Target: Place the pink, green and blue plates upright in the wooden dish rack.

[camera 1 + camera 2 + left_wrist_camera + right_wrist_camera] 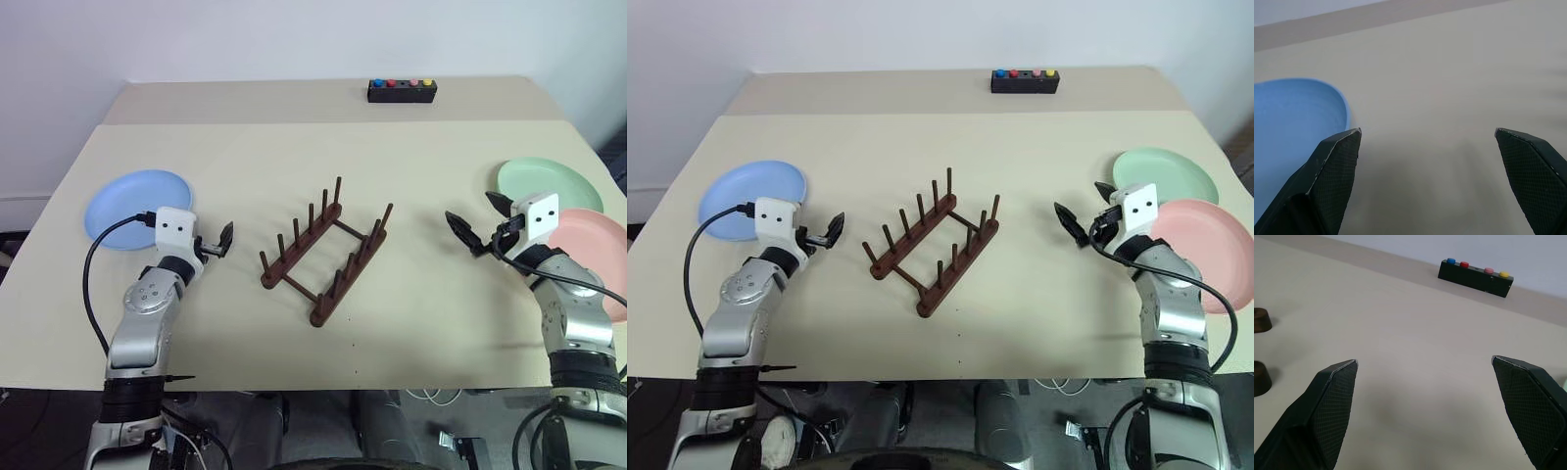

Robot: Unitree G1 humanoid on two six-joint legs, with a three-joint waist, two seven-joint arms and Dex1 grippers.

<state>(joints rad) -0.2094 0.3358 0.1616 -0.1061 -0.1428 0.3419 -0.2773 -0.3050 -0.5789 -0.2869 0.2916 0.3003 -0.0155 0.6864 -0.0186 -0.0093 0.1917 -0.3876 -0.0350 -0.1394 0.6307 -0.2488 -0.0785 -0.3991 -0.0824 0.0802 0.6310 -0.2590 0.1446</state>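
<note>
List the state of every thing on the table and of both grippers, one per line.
blue plate: flat on the table
green plate: flat
pink plate: flat, overlapping the green plate's edge
wooden dish rack: standing, no plates in it
button box: at the far edge
left gripper: open, holding nothing
right gripper: open, holding nothing

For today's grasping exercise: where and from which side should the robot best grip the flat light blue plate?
Probably the round light blue plate by its raised rim nearest the open left gripper, approaching from the rack side; it lies flat, so only the edge offers a pinch.
</note>
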